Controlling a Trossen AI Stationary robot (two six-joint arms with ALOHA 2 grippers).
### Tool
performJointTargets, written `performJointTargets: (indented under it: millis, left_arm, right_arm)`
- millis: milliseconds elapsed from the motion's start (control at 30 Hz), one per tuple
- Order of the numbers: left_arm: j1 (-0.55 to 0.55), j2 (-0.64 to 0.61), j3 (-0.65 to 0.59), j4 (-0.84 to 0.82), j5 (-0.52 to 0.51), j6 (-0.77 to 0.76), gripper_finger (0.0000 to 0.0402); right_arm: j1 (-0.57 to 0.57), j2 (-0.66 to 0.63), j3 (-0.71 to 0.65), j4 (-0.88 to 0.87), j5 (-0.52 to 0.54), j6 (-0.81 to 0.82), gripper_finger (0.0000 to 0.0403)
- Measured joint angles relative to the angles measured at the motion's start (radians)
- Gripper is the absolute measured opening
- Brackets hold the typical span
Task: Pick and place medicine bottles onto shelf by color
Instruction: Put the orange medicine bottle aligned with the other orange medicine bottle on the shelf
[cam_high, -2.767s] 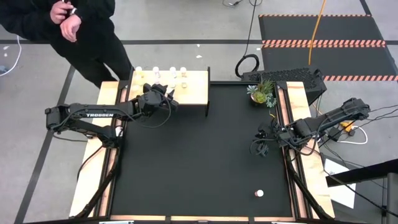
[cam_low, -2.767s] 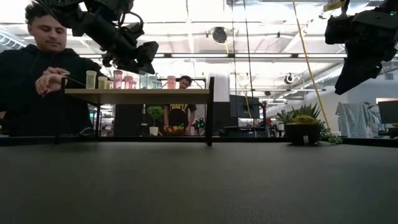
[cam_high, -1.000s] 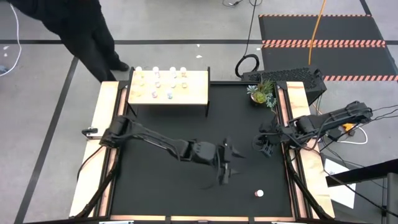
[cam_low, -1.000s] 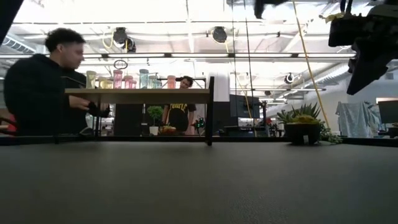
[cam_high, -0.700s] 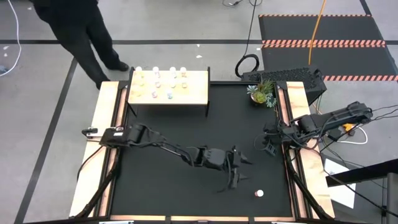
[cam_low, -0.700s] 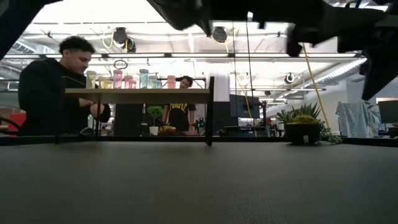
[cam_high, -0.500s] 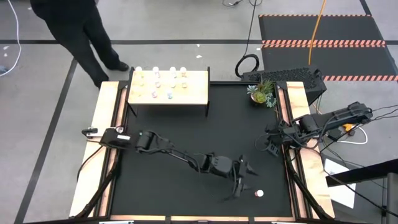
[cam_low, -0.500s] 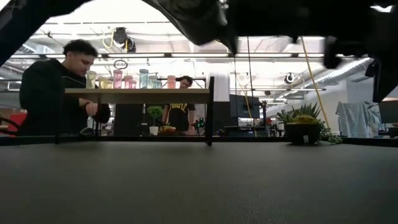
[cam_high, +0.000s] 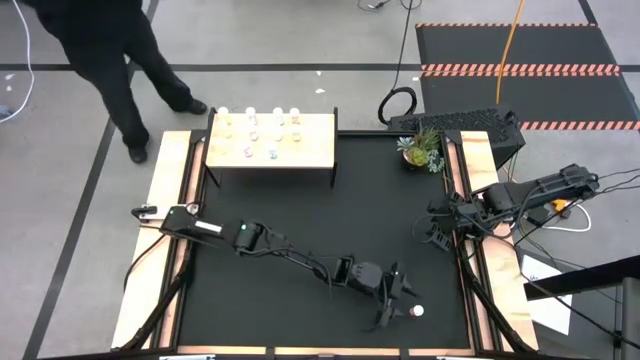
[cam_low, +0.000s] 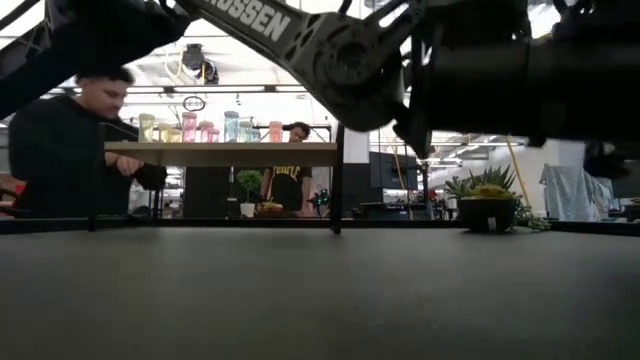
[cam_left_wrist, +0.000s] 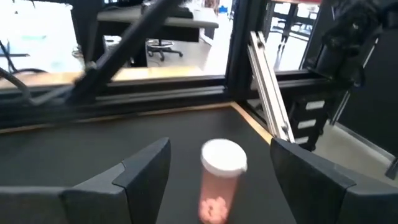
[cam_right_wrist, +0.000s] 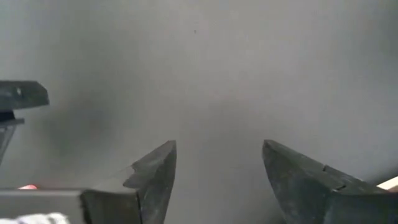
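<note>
A pink medicine bottle (cam_left_wrist: 221, 182) with a white cap stands upright on the black mat near the table's near right corner (cam_high: 417, 311). My left gripper (cam_high: 400, 300) is low over the mat, reaching nearly level toward the bottle. It is open, and the bottle stands just ahead of its fingertips, between their lines. Several more medicine bottles (cam_high: 260, 137) stand on the light-wood shelf (cam_high: 310, 150) at the far left. My right gripper (cam_high: 436, 236) waits open at the right edge, with only mat between its fingers (cam_right_wrist: 217, 152).
A green potted plant (cam_high: 420, 148) stands at the far right. The left arm (cam_high: 290, 255) lies slantwise across the middle of the mat. Wooden side rails (cam_high: 165, 230) run along both sides. A person (cam_high: 110, 50) stands beyond the far left corner.
My left gripper has swept from the shelf at the far left toward the near right corner and sunk low, ending just short of the pink bottle. The arm has stretched out flat. The bottle has not moved. The person has stepped left behind the shelf.
</note>
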Motion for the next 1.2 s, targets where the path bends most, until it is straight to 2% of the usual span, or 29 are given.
performJointTargets:
  millis: [367,533,900,1200]
  left_arm:
    - [0.001,0.047,0.065,0.000,-0.008,0.041,0.0316]
    - [0.012,0.048,0.064,0.001,-0.007,0.043,0.0307]
    - [0.021,0.048,0.063,0.001,0.078,0.122,0.0285]
    - [0.028,0.055,0.062,-0.060,0.026,0.094,0.0284]
  right_arm:
    - [0.000,0.000,0.000,0.000,-0.006,0.048,0.0239]
    - [0.000,0.000,0.000,0.001,-0.008,0.054,0.0238]
    - [0.000,0.000,0.000,0.012,-0.013,0.071,0.0238]
    - [0.027,-0.001,-0.001,0.019,-0.184,0.096,0.0238]
